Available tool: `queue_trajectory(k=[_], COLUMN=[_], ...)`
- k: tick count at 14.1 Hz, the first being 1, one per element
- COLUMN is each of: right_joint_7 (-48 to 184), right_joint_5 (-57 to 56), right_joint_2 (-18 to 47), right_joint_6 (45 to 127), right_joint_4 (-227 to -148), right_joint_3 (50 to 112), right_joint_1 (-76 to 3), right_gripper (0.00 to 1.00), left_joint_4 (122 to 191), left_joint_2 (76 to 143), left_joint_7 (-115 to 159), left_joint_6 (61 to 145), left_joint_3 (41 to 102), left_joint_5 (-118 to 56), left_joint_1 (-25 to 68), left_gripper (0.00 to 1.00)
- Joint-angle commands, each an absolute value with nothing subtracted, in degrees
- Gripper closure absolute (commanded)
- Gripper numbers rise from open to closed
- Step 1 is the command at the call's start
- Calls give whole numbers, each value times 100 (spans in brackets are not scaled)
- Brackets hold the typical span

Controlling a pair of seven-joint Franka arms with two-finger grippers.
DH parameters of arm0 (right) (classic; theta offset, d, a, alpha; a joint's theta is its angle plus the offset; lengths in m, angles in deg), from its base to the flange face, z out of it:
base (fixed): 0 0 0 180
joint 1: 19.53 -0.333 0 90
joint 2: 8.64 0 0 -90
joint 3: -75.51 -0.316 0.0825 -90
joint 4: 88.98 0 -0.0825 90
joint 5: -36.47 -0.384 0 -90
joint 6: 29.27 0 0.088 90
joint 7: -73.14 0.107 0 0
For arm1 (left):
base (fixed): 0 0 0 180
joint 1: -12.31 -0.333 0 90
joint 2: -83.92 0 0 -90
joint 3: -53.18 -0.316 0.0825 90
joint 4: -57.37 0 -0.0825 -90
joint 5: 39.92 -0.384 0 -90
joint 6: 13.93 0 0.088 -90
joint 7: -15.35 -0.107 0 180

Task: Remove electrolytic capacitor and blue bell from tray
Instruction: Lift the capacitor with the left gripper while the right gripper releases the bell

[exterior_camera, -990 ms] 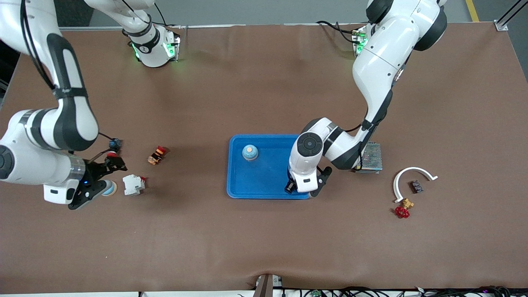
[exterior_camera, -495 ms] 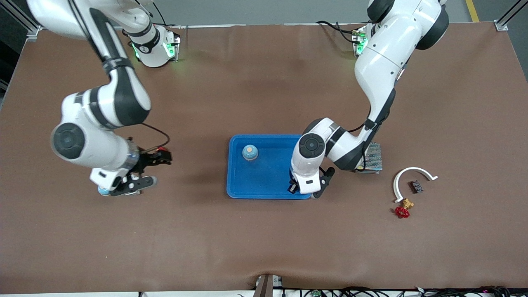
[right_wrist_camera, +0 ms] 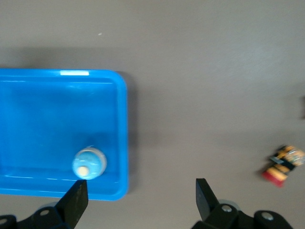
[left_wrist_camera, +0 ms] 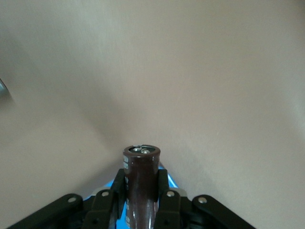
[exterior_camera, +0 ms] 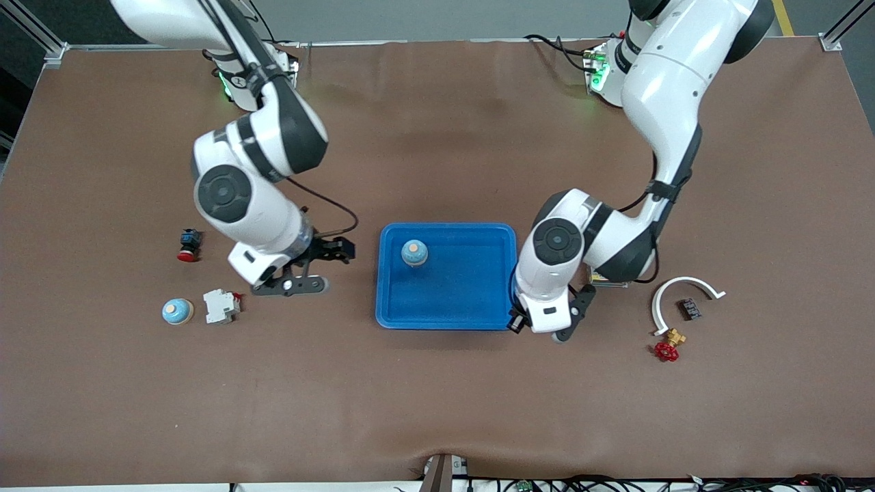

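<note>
Capacitor [left_wrist_camera: 141, 183]: pinched in my left gripper [left_wrist_camera: 141, 200], now lifted off tray [exterior_camera: 444, 318]; bell [exterior_camera: 414, 253] remains; right gripper [right_wrist_camera: 140, 200] spread, approaching.

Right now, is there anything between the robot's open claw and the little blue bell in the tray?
In the front view, only bare table and the tray's rim lie between the right gripper and the blue bell.

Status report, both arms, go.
Left gripper shut on electrolytic capacitor, at the tray edge. Right gripper open, beside tray. Blue bell still in tray. Nothing blocking.
</note>
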State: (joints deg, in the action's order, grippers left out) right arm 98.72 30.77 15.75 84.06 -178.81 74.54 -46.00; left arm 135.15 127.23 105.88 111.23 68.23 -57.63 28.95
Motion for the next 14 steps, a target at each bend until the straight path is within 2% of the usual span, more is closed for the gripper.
queue_trajectory(k=[1, 7, 14], right_joint_7=[10573, 11629, 11639], right_joint_5=[2997, 3058, 3102], right_joint_2=[1632, 2176, 2686], right_joint_6=[8665, 9403, 9773], right_joint_4=[-17977, -18003, -18012], right_joint_3=[7534, 7542, 7551], right_joint_1=[-5019, -5732, -5847], right_gripper=[0, 0, 0], left_joint_4=[13629, 13805, 14499], left_joint_2=[12479, 12093, 11521], left_joint_7=[10212, 9482, 8726], left_joint_6=[10790, 10358, 10270], left_joint_3=[6874, 6926, 7296], left_joint_5=[-5829, -5803, -5653], left_joint_1=[2735, 2331, 1584], left_gripper=[100, 100, 100])
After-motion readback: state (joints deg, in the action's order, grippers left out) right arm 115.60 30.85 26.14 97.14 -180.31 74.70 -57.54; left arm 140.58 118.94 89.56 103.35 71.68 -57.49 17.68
